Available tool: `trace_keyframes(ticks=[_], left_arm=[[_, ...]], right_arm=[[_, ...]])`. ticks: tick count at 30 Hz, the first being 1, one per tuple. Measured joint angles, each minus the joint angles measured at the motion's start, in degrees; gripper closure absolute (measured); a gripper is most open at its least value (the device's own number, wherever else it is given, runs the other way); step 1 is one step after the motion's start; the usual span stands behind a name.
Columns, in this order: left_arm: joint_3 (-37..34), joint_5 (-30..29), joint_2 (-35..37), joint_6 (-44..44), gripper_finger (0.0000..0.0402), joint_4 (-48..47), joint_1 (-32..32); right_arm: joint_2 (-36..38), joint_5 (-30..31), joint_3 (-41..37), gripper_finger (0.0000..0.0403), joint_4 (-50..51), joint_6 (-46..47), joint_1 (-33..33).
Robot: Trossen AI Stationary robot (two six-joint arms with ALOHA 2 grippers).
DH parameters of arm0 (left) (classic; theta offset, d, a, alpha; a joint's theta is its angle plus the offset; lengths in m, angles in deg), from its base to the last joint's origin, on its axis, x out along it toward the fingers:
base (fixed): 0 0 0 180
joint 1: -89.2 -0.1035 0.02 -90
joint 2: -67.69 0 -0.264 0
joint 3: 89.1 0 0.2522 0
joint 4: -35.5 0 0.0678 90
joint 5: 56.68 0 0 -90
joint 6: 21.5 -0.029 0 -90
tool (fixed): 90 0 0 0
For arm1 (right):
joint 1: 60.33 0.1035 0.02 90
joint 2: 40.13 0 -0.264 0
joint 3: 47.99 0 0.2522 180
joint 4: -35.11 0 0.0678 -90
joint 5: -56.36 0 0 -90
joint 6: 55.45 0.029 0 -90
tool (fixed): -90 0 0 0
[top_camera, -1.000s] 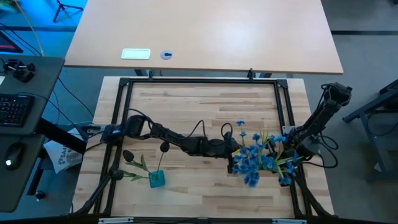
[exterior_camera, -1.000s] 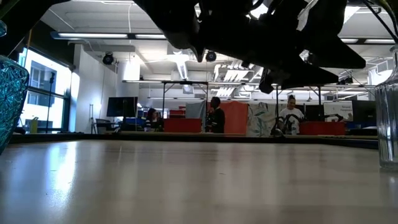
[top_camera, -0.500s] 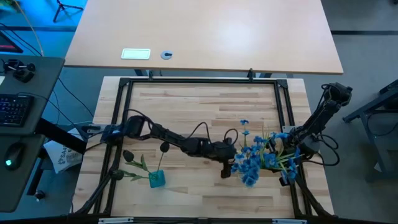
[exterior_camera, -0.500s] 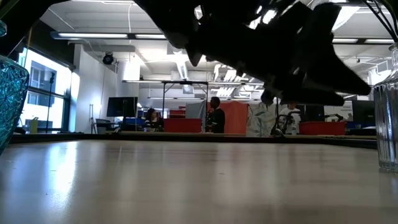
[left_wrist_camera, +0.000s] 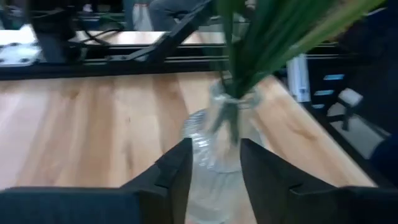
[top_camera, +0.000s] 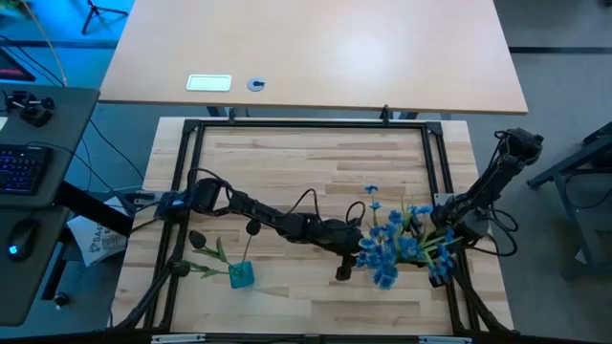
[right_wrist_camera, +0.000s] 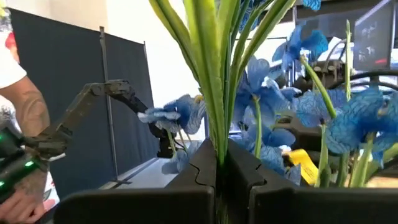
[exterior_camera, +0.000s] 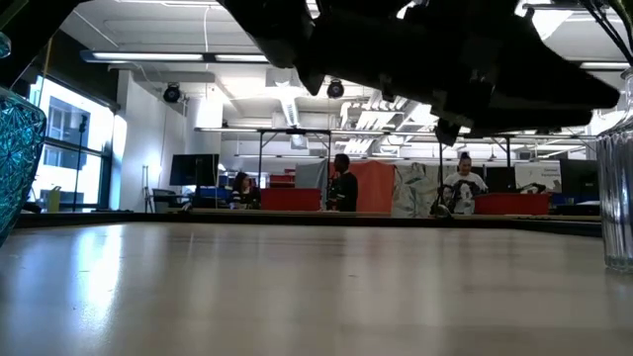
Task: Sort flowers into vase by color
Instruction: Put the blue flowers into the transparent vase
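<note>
A bunch of blue flowers (top_camera: 390, 245) on green stems stands at the table's right. My right gripper (top_camera: 438, 229) is at its right side and is shut on the stems. In the left wrist view, green stems (left_wrist_camera: 249, 43) reach down into the mouth of a clear glass vase (left_wrist_camera: 214, 140). The vase also shows in the low view (exterior_camera: 618, 198). My left gripper (top_camera: 342, 271) is partly open and closing, near and to the left of the bunch, with the vase beyond its fingers. A teal vase (top_camera: 241, 275) at the near left holds leafy stems with dark buds (top_camera: 253, 226). My right gripper pinches several green stems (right_wrist_camera: 214, 134) of the blue flowers between its two fingers. It comes at them from the table's right side. The stems and blossoms (right_wrist_camera: 267, 81) fan out beyond the fingers. Where the held stems end does not show.
A black metal frame (top_camera: 306, 124) runs around the wooden table. A light desk (top_camera: 316, 57) stands beyond the far edge. In the low view, people (exterior_camera: 341, 183) stand in the room behind. A person's arm (right_wrist_camera: 22, 124) shows in the right wrist view.
My left gripper has drawn back from the blue bunch toward the table's near edge. The bunch stays at the table's right.
</note>
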Motion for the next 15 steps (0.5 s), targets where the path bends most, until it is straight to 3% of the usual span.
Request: trace_keyframes(ticks=[7, 15], left_arm=[[0.00, 1.26, 0.00, 0.00, 0.0343, -0.05, 0.04], [0.00, 1.22, 0.00, 0.02, 0.0398, -0.10, -0.02]], right_arm=[[-2.63, -0.38, 0.00, 0.0403, -2.02, -0.73, -2.49], [0.29, -0.25, 0.00, 0.0403, -1.86, -3.95, -1.11]])
